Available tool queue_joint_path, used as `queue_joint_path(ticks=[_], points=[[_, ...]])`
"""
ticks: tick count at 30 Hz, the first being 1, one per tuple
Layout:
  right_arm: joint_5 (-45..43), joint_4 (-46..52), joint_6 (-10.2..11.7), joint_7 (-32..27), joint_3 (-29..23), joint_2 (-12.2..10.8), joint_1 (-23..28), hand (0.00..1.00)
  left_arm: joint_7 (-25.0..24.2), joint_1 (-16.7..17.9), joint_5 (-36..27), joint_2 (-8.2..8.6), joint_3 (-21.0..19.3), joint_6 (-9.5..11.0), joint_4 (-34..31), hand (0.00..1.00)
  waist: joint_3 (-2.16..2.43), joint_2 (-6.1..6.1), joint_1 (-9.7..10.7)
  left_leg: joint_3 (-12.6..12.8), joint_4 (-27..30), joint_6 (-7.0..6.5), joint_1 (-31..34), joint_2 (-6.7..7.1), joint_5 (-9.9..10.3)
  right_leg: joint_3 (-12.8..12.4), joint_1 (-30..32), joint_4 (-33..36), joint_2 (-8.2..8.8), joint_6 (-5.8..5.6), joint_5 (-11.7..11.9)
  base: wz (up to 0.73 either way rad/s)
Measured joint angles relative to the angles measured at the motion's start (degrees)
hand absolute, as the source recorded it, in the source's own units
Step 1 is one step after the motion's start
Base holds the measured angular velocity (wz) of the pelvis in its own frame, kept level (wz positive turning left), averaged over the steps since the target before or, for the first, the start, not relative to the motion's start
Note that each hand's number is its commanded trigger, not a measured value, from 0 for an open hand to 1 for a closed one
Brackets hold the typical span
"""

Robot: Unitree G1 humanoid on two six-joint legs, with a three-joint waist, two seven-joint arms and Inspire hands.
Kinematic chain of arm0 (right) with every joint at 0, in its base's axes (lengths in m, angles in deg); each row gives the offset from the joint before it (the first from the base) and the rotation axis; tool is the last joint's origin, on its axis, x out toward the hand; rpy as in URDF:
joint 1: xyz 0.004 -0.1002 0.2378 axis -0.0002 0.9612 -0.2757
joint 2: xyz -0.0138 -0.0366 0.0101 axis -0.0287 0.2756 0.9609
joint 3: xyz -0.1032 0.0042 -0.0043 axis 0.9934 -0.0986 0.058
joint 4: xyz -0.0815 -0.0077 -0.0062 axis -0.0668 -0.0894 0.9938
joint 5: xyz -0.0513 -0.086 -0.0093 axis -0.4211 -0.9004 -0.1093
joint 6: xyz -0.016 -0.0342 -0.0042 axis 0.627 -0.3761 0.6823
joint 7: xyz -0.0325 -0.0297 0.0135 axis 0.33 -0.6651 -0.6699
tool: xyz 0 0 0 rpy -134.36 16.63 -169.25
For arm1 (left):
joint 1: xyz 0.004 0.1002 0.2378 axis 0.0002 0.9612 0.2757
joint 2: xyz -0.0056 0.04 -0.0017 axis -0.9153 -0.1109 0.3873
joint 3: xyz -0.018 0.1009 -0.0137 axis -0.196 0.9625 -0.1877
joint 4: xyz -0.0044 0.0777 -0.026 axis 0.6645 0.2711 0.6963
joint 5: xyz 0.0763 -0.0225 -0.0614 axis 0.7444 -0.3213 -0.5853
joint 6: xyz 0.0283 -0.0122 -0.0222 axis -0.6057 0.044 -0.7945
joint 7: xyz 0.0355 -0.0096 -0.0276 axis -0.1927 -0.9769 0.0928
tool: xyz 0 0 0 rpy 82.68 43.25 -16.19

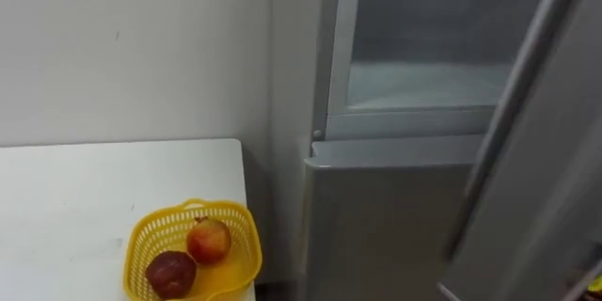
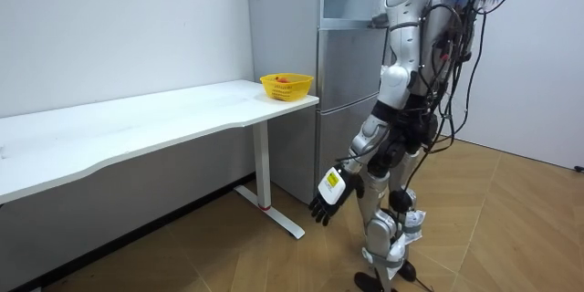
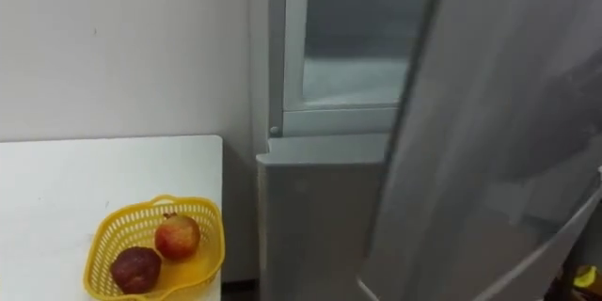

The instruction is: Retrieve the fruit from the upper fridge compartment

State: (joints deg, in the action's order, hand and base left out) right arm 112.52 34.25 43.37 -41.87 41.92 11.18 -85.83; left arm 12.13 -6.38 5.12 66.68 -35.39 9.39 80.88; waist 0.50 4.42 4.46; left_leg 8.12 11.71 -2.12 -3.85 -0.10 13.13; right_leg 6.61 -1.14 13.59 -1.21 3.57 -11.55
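Note:
I stand close before a grey fridge (image 2: 342, 64). Its upper compartment (image 1: 423, 85) stands open, and I see a pale shelf inside with nothing distinct on it. The opened upper door (image 1: 546, 150) swings out at the right of the eye views. The lower fridge door (image 1: 376, 226) is closed. My left hand (image 2: 328, 199) hangs low beside my leg in the room view, fingers relaxed and holding nothing.
A white table (image 1: 94, 188) stands to my left against the wall, its corner next to the fridge. On that corner sits a yellow basket (image 1: 150, 240) with a red-yellow apple (image 1: 209, 240) and a dark red fruit (image 1: 171, 273). Wooden floor (image 2: 511, 228) lies behind me.

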Motion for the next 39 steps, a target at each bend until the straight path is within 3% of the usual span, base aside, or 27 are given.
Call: queue_joint_path(ticks=[3, 6, 10, 11, 22, 30, 39], points=[[-2.70, -0.05, -0.61, 2.67, 3.02, 1.02, 0.14, 0.00, -0.17, -0.26, 0.01, -0.92, 1.73, -0.25, -0.01, 0.00, 0.03, 0.10, -0.08, 0.00, 0.00, 0.01, -0.05, 0.00, -0.01, 0.03, -0.07, 0.10, 0.01, 0.01, 0.01, 0.00], [-6.44, -0.05, -2.57, 6.69, 6.46, 2.27, 0.53, 0.00, -0.27, -0.42, 0.07, -1.91, 2.19, -0.27, 0.00, 0.00, -0.15, 0.60, -0.33, 0.04, -0.14, 0.02, -0.54, -0.02, -0.02, -0.01, -0.26, 0.01, -0.01, 0.01, 0.00, -0.02], [-10.42, 0.02, -5.18, 11.67, 11.14, 3.81, 0.56, 0.00, -0.29, -1.00, 0.10, -2.53, 3.27, -0.30, -0.18, 0.00, -0.23, 1.13, -2.33, 0.15, -0.43, 0.02, -0.72, 0.01, -0.01, -0.02, -0.15, -0.15, 0.00, -0.01, 0.02, -0.02], [-11.46, 0.08, -4.91, 12.33, 11.41, 3.68, 0.78, 0.00, -0.25, -1.01, 0.10, -2.57, 3.26, -0.33, -0.35, 0.00, -0.28, 1.50, -2.90, 0.02, -0.39, 0.02, -0.77, 0.02, -0.01, 0.03, -0.23, -0.27, -0.01, 0.01, 0.07, 0.05], [-12.31, -0.10, -5.62, 12.84, 12.09, 3.88, 0.62, 0.00, -1.48, -1.20, 0.02, -2.63, 3.93, -2.38, -0.12, 0.00, -0.34, 1.59, -4.18, -0.35, -0.36, 0.00, -0.83, -0.05, -0.02, 0.59, -1.22, -1.21, -0.12, 0.03, 0.70, 0.00], [-12.59, -0.12, -5.63, 12.36, 11.97, 3.88, 0.77, 0.00, -1.27, -0.06, 0.11, -2.56, 3.86, -2.42, -0.05, 0.00, -0.32, 1.50, -4.43, -0.61, -0.29, 0.03, -0.92, -0.13, -0.04, 0.99, -1.74, -1.86, -0.17, 0.10, 0.98, 0.03], [-12.93, -0.15, -5.61, 5.33, 8.67, 3.83, 0.74, 0.00, 0.57, 0.50, 0.10, -2.40, 3.72, -1.68, -0.18, 0.00, -0.21, 1.13, -3.26, -1.00, 0.02, 0.00, -0.49, -0.02, -0.03, 1.54, -1.92, -2.01, 0.09, -0.04, 1.02, 0.05]])
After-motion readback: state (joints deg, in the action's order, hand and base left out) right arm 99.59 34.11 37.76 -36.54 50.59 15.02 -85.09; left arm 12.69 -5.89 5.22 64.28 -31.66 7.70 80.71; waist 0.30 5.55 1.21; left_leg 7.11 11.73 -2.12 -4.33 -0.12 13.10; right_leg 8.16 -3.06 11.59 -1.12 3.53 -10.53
